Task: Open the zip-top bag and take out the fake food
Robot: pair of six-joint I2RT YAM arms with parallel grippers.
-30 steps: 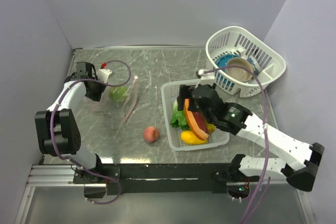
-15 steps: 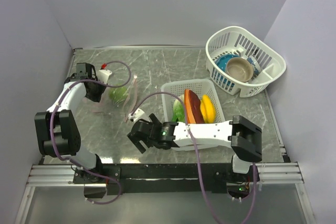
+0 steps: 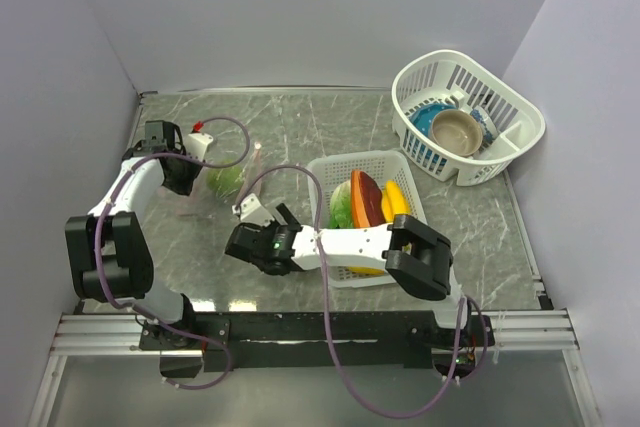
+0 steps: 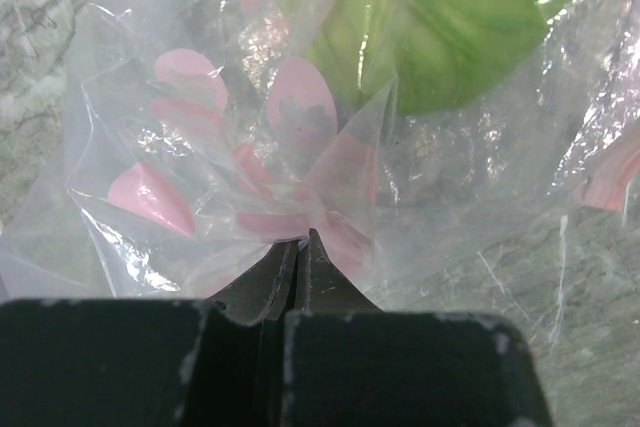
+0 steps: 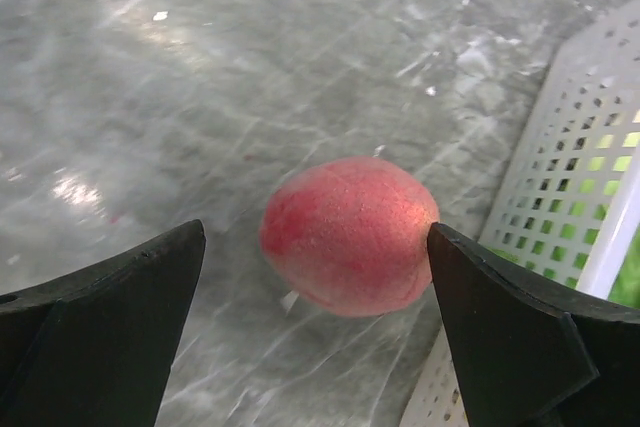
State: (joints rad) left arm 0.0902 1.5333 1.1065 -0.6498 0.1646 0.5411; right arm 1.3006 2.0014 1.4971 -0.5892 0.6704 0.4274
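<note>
Fingers of the right end effector [image 5: 312, 237] spread wide around the pink-red round fruit [image 5: 350, 232] on the desk [image 5: 250, 67], beside the white tray [image 5: 560, 167]. Near the desk's far left corner we see the left end effector [image 4: 300, 242] clamping the zip-top bag [image 4: 200, 147], green lettuce [image 4: 430, 27] inside.

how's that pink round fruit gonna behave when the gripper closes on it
The pink round fruit looks rounded all over, so it may roll or squirt sideways on the smooth table if squeezed off-centre. Its matte, finely textured skin probably gives fair grip. It looks like rigid moulded plastic, likely light.
</note>
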